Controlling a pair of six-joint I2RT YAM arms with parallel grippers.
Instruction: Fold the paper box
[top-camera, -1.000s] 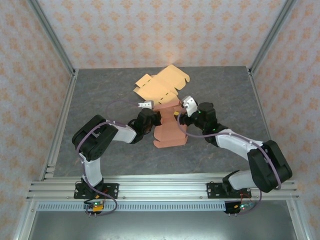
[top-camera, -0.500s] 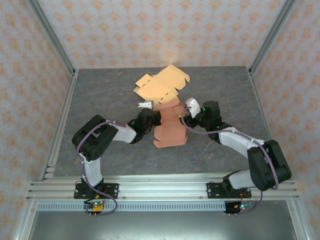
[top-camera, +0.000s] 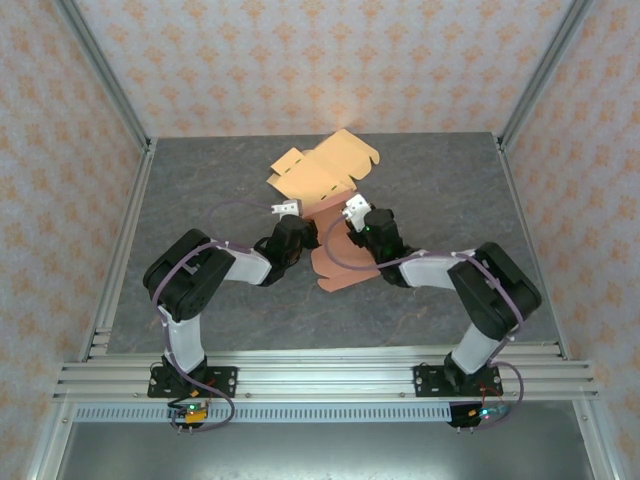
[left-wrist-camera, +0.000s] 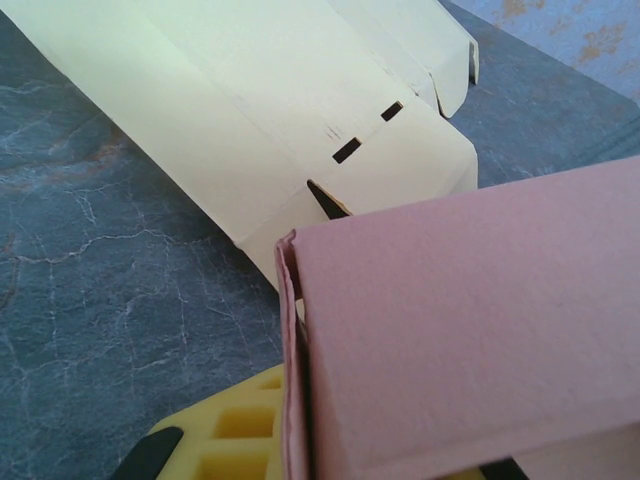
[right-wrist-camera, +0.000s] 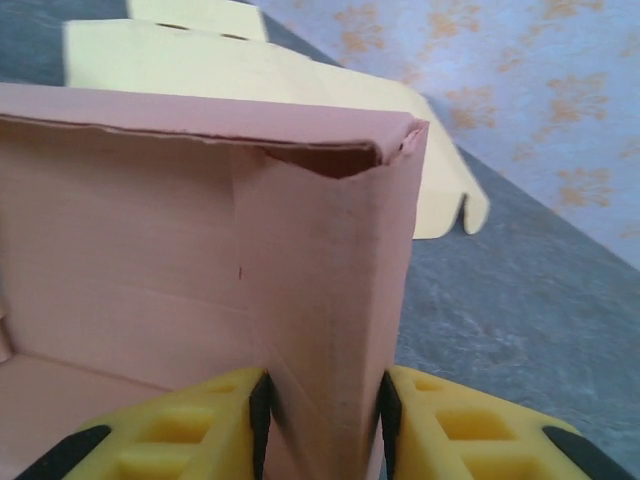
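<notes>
**Box** (top-camera: 338, 258): pink card, partly erected, standing on the tabletop (top-camera: 190, 190) between the two hands. A flat blank (top-camera: 322, 168) lies just behind the box. Whether it touches the box's far edge cannot be told.

**Right hand** (right-wrist-camera: 322, 425): at the box's right side, closing on an upright corner wall with one yellow pad on each face. The flap above that wall is folded inward, and its corner looks slightly crushed.

**Left hand** (top-camera: 287, 215): at the box's left side. One pad (left-wrist-camera: 235, 430) sits against the outside of the wall edge. The other finger is hidden behind the card, so I cannot tell whether this hand is spread or pinching.

**Assessment:** the step appears to be standing and creasing the side walls.
- The right hand's grip should stay low, near the base score.
- The left hand should brace the opposite wall so the box does not slide toward the blank.
- Pressure should follow the score line, since squeezing near the top risks further crushing.
</notes>
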